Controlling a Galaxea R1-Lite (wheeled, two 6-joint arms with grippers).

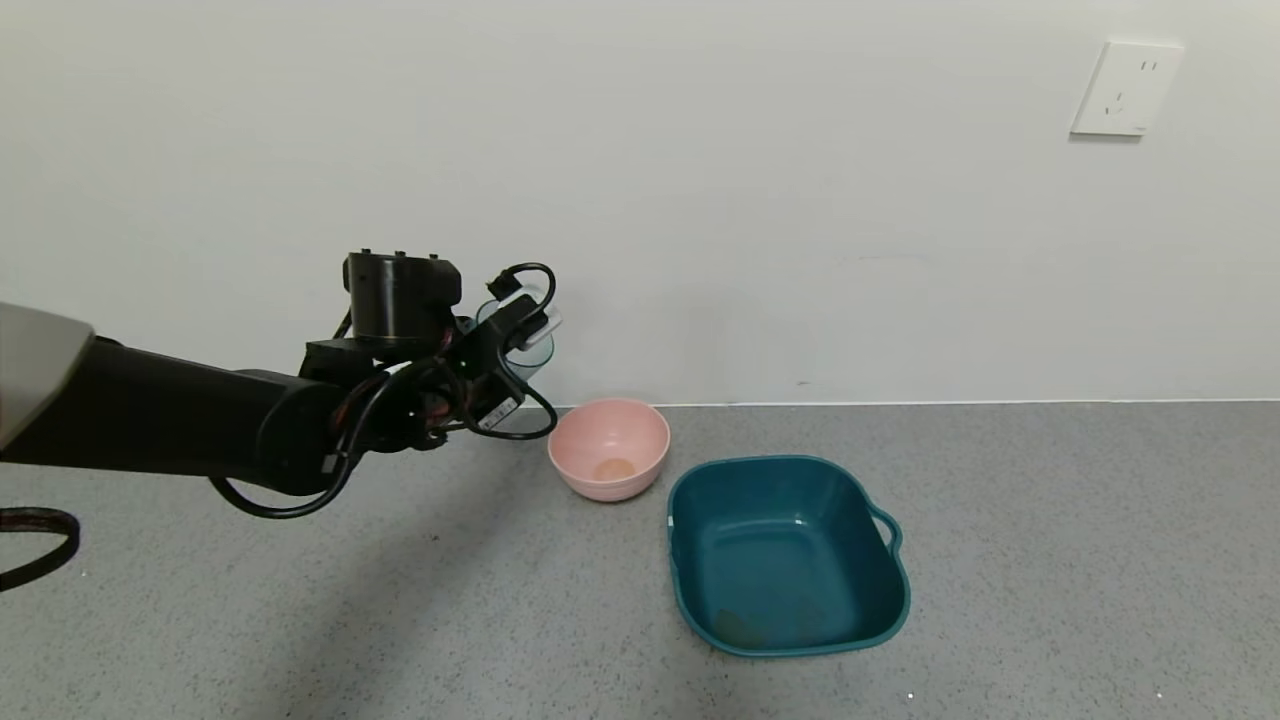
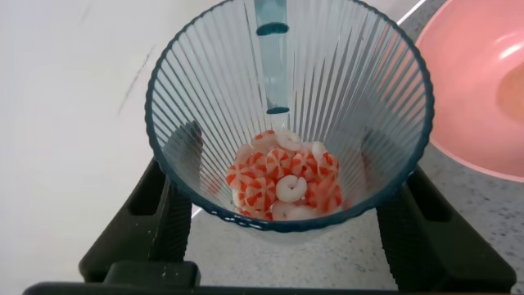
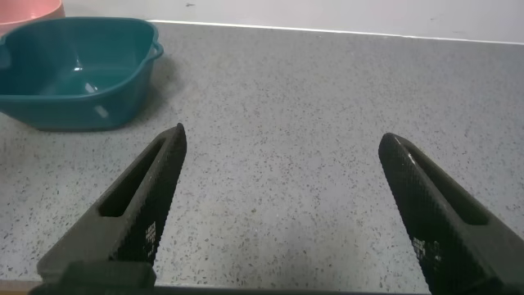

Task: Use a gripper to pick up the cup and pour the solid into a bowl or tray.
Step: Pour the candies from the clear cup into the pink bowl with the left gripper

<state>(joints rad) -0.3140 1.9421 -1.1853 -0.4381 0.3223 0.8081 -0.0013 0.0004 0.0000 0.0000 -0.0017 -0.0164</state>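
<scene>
My left gripper point(image 1: 515, 345) is shut on the ribbed blue-green cup point(image 1: 528, 348) and holds it in the air, up and to the left of the pale pink bowl point(image 1: 609, 447). In the left wrist view the cup point(image 2: 288, 115) sits between my fingers point(image 2: 176, 221), tilted, with the orange-pink and white solid point(image 2: 285, 184) piled inside it. The bowl's rim point(image 2: 483, 98) shows beside the cup. A flat tan patch shows at the bottom of the empty bowl point(image 1: 613, 468). My right gripper point(image 3: 282, 176) is open and empty over the bare counter, out of the head view.
A dark teal square basin point(image 1: 788, 555) with handles stands right of the bowl; it also shows in the right wrist view point(image 3: 78, 70). The grey speckled counter point(image 1: 1050, 560) meets a white wall at the back. A black cable point(image 1: 35, 545) lies at the left edge.
</scene>
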